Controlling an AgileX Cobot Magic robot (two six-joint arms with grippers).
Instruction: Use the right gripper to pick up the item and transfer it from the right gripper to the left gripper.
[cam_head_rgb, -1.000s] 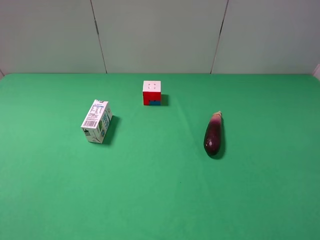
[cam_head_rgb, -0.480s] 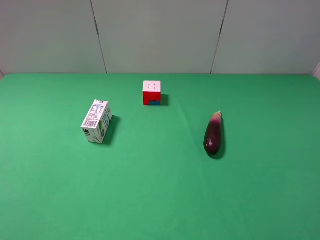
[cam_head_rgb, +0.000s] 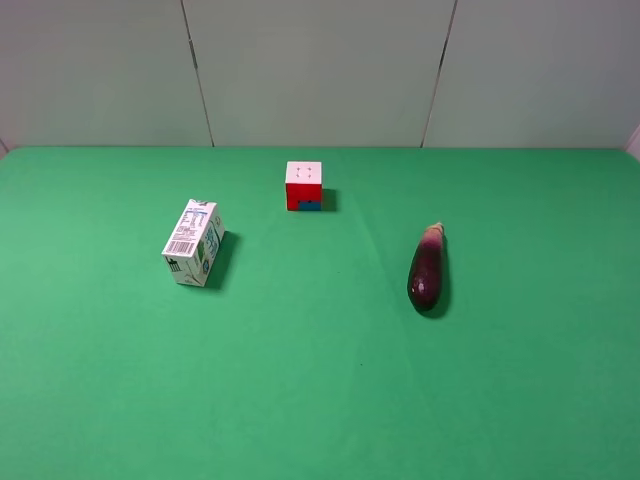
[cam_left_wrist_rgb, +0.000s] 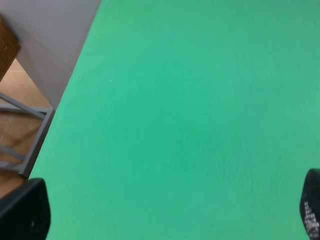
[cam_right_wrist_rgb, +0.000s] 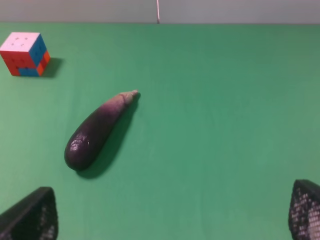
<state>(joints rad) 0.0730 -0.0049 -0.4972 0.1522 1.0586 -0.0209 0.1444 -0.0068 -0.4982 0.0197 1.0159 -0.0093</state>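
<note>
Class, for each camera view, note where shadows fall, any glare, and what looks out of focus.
Exterior high: evenly lit and sharp; milk carton, puzzle cube and eggplant each throw a short soft shadow toward that view's right. Right wrist: small glare spot on the eggplant's fat end; right gripper fingertips blurred. Left wrist: plain green table, left gripper fingertips dark and soft-edged.

- White milk carton (cam_head_rgb: 192, 243) lying on its side, left part of green tabletop (cam_head_rgb: 300, 400).
- Puzzle cube (cam_head_rgb: 304, 186) w/ white top, near back edge, well apart from carton.
</note>
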